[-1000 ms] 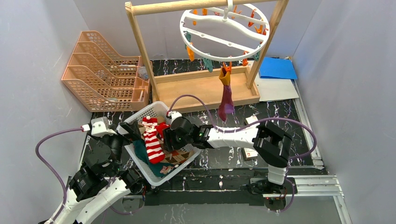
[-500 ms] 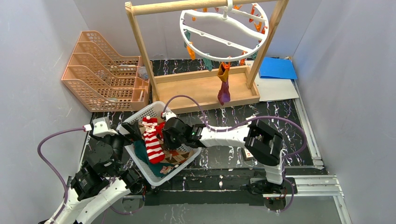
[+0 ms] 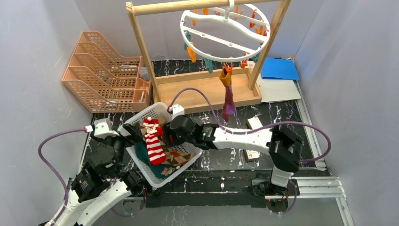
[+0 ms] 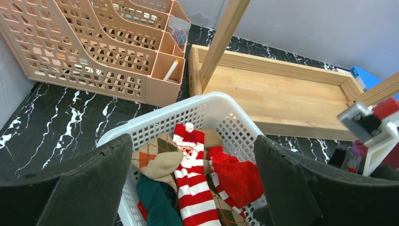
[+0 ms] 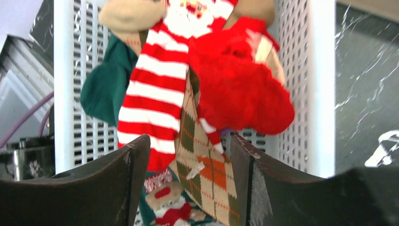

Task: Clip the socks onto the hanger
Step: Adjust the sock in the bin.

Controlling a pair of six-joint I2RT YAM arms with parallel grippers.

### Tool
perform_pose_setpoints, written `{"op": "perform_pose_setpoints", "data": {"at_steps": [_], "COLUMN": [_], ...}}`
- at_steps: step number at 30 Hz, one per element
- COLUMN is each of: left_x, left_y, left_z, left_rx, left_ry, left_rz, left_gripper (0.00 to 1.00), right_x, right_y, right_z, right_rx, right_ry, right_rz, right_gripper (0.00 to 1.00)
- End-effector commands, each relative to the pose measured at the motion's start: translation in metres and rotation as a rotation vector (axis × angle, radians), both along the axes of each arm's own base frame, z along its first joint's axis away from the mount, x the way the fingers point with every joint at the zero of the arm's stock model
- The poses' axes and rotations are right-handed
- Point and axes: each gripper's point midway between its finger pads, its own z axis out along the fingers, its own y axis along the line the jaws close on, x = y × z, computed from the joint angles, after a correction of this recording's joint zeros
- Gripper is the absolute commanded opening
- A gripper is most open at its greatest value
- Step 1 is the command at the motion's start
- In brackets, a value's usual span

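Note:
The round white hanger (image 3: 225, 32) with orange and teal clips hangs from the wooden rack. One maroon-purple sock with an orange cuff (image 3: 228, 100) is clipped to it and dangles. The other socks lie in a white basket (image 3: 162, 110): a red-and-white striped one (image 3: 153, 143) (image 4: 195, 188) (image 5: 157, 94), an argyle one (image 4: 157, 160) (image 5: 202, 174), a dark teal one (image 4: 157, 200) and a red one (image 5: 237, 92). My right gripper (image 3: 165, 139) (image 5: 188, 181) is open, low over the socks in the basket. My left gripper (image 3: 129, 136) (image 4: 193, 188) is open at the basket's left rim.
A peach plastic file tray (image 3: 106, 70) stands at the back left. The wooden rack's base (image 3: 207, 89) lies behind the basket. A blue sheet (image 3: 280, 68) lies at the back right. A small box (image 3: 251, 153) sits under the right arm.
The right arm has shifted slightly over the basket and its elbow moved right. The hanger and the clipped sock have swung. The left arm has barely moved.

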Motion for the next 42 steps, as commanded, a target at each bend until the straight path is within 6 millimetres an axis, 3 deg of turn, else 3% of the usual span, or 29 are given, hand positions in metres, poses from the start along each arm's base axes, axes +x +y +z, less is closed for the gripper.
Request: {"op": "perform_pose_setpoints", "data": {"at_steps": [1, 6, 10, 17, 23, 26, 29, 32, 35, 40, 42], "left_x": [0.000, -0.002, -0.005, -0.005, -0.005, -0.005, -0.004, -0.005, -0.005, -0.005, -0.004], "left_y": [0.002, 0.005, 0.008, 0.007, 0.006, 0.006, 0.005, 0.006, 0.007, 0.008, 0.008], "left_z": [0.002, 0.002, 0.004, 0.001, 0.001, 0.000, 0.000, 0.002, 0.003, 0.006, 0.008], "left_rx": [-0.012, -0.011, -0.016, -0.026, -0.021, -0.020, -0.020, -0.021, -0.017, -0.005, 0.002], "left_ry": [0.013, 0.026, 0.026, 0.028, 0.031, 0.033, 0.033, 0.031, 0.029, 0.030, 0.031], "left_rz": [0.023, 0.029, 0.033, 0.028, 0.026, 0.023, 0.022, 0.023, 0.025, 0.035, 0.036], "left_gripper": [0.98, 0.98, 0.98, 0.98, 0.98, 0.98, 0.98, 0.98, 0.98, 0.98, 0.98], "right_x": [0.037, 0.053, 0.047, 0.009, -0.021, -0.026, -0.025, -0.021, -0.014, -0.001, 0.004], "right_y": [0.017, 0.037, 0.045, 0.024, 0.023, 0.027, 0.031, 0.034, 0.040, 0.042, 0.039], "right_z": [0.031, 0.015, 0.010, -0.021, -0.052, -0.058, -0.060, -0.042, 0.003, 0.103, 0.132], "right_rx": [0.025, -0.090, -0.083, -0.062, -0.087, -0.103, -0.116, -0.081, 0.030, 0.186, 0.220], "right_ry": [-0.132, -0.181, -0.143, 0.066, 0.219, 0.243, 0.245, 0.210, 0.117, -0.079, -0.137], "right_rz": [-0.045, -0.015, 0.013, 0.027, 0.103, 0.131, 0.142, 0.143, 0.159, 0.184, 0.180], "right_gripper": [0.74, 0.81, 0.80, 0.73, 0.71, 0.62, 0.45, 0.23, 0.01, 0.01, 0.01]}}
